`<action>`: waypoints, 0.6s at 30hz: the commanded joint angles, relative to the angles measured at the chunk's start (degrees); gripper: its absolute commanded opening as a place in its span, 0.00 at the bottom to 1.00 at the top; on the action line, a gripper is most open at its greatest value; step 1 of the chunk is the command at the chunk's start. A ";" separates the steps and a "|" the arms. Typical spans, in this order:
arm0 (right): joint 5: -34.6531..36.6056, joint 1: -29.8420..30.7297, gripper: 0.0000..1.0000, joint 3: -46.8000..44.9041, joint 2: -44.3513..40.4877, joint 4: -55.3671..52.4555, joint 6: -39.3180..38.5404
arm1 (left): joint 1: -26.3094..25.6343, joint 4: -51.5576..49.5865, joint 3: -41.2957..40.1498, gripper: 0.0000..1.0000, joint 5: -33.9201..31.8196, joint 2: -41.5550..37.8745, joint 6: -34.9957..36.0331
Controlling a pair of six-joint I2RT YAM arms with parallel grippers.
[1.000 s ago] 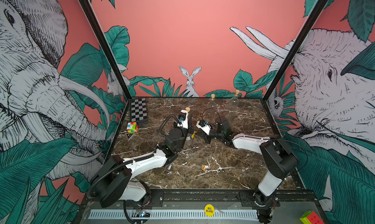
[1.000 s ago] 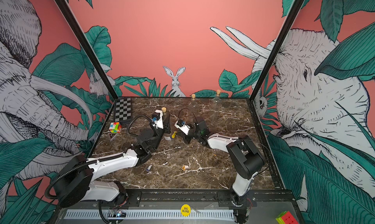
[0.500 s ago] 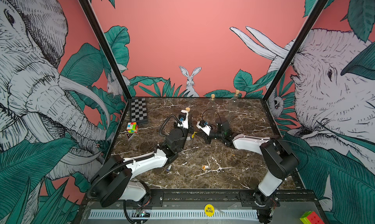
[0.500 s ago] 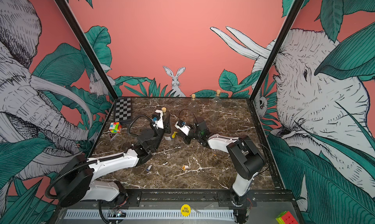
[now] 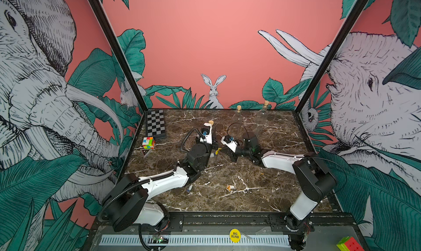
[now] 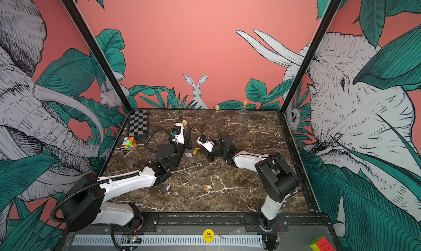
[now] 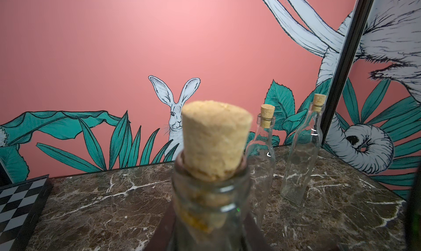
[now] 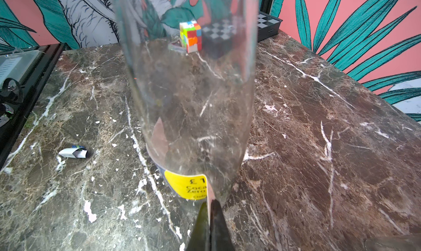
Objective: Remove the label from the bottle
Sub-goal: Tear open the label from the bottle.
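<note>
Yellow label [image 8: 185, 186] low on the upright glass bottle [image 8: 189, 90], which my left claw [image 6: 188, 140] clamps high up on the table [image 8: 319, 147], lies straight ahead of my right claw [image 8: 210, 218], pinched shut on its loose edge, so I judge the peel runs sideways.

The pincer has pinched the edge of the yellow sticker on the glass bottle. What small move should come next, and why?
Probably the right gripper should pull gently away from the clear corked glass bottle. Its jaws are shut on the lifted edge of the yellow paper label, mostly stuck near the base, while the left gripper holds the bottle upright.
</note>
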 commanded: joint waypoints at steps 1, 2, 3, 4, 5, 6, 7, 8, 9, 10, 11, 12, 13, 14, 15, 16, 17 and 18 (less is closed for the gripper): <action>0.91 -0.29 0.00 -1.65 -1.79 -3.54 0.13 | 0.72 -13.85 -2.71 0.00 -5.48 2.78 -0.35; 0.85 -0.29 0.00 -1.63 -1.82 -3.49 0.13 | 0.72 -14.01 -2.65 0.00 -5.56 2.78 -0.53; 0.91 -0.30 0.00 -1.78 -1.90 -3.44 0.13 | 0.65 -14.14 -2.58 0.00 -5.56 2.78 -0.53; 0.75 -0.29 0.00 -1.83 -1.91 -3.46 0.13 | 0.62 -14.21 -2.55 0.00 -5.66 2.78 -0.64; 0.82 -0.29 0.00 -1.88 -2.02 -3.44 0.13 | 0.63 -14.19 -2.55 0.00 -5.73 2.78 -0.61; 0.83 -0.30 0.00 -1.97 -2.10 -3.44 0.13 | 0.58 -14.21 -2.55 0.00 -5.81 2.78 -0.56; 0.87 -0.29 0.00 -2.04 -2.18 -3.47 0.08 | 0.57 -14.21 -2.48 0.00 -5.91 2.78 -0.52; 0.91 -0.35 0.00 -2.14 -2.27 -3.47 0.04 | 0.54 -14.22 -2.46 0.00 -6.00 2.74 -0.47; 0.89 -0.30 0.00 -2.27 -2.35 -3.44 -0.02 | 0.54 -14.25 -2.44 0.00 -6.07 2.69 -0.40; 0.95 -0.37 0.00 -2.28 -2.46 -3.50 -0.05 | 0.49 -14.35 -2.47 0.00 -6.16 2.69 -0.34; 0.98 -0.30 0.00 -2.32 -2.56 -3.47 -0.01 | 0.54 -14.30 -2.38 0.00 -6.25 2.69 -0.29; 0.98 -0.30 0.00 -2.41 -2.61 -3.47 -0.12 | 0.52 -14.37 -2.35 0.00 -6.26 2.69 -0.29; 0.97 -0.29 0.00 -2.49 -2.61 -3.44 -0.14 | 0.45 -14.42 -2.35 0.00 -6.28 2.69 -0.22; 1.07 -0.32 0.00 -2.57 -2.76 -3.44 -0.13 | 0.43 -14.45 -2.35 0.00 -6.35 2.69 -0.25; 1.09 -0.29 0.00 -2.64 -2.70 -3.44 -0.14 | 0.40 -14.50 -2.35 0.00 -6.42 2.77 -0.28; 1.08 -0.34 0.00 -2.71 -2.88 -3.44 -0.13 | 0.33 -14.48 -2.37 0.00 -6.53 2.78 -0.27; 1.09 -0.29 0.00 -2.76 -2.92 -3.45 -0.13 | 0.37 -14.50 -2.30 0.00 -6.60 2.78 -0.23; 1.01 -0.33 0.00 -2.82 -2.97 -3.47 -0.14 | 0.37 -14.47 -2.22 0.00 -6.70 2.85 -0.21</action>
